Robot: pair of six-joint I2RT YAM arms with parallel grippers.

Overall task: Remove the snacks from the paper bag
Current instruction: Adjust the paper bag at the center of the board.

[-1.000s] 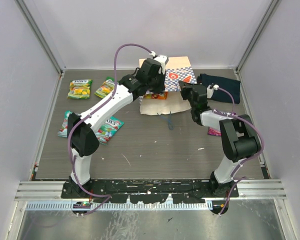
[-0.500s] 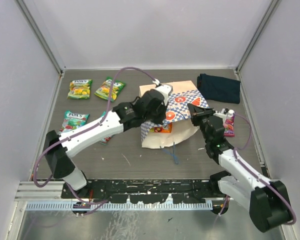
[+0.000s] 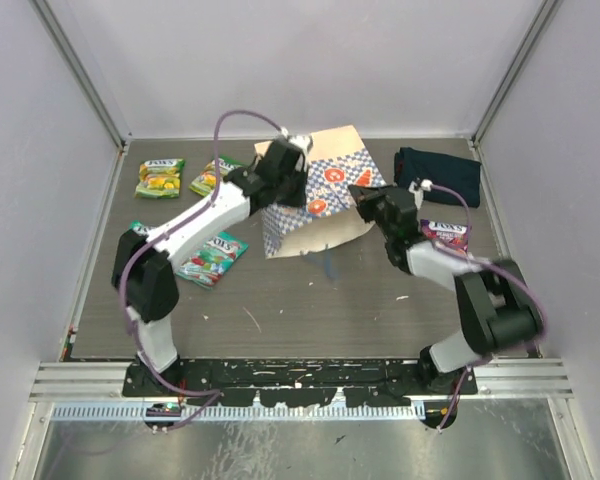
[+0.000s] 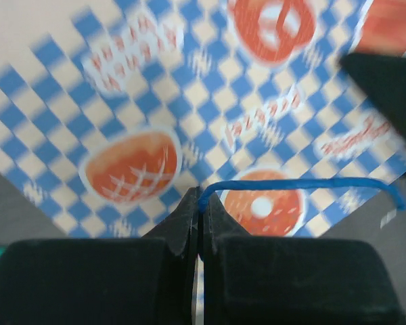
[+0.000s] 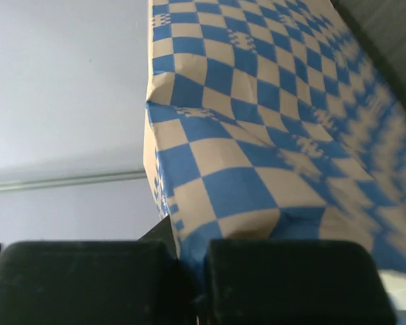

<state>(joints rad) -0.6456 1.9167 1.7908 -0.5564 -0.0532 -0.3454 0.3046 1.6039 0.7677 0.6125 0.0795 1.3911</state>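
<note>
The paper bag [image 3: 315, 195] is held tilted off the table at the far middle, between both grippers. My left gripper [image 3: 288, 165] is shut on the bag's thin blue cord handle [image 4: 298, 183], with the checkered bag face [image 4: 189, 101] right in front of it. My right gripper [image 3: 368, 203] is shut on the bag's checkered edge [image 5: 210, 203]. Two green snacks [image 3: 160, 178] [image 3: 212, 175] lie at the far left, a teal one [image 3: 212, 258] lies left of centre, and a purple one [image 3: 445, 233] lies at the right. No packet shows at the bag's mouth.
A dark navy folded cloth [image 3: 440, 172] lies at the far right, just beyond my right arm. A loose blue cord [image 3: 327, 262] hangs from the bag's mouth above the table. Grey walls close in the left, right and far sides.
Both grippers have carried the bag from the table's middle toward the far side and tilted it up. The orange packet seen at the bag's mouth no longer shows.
</note>
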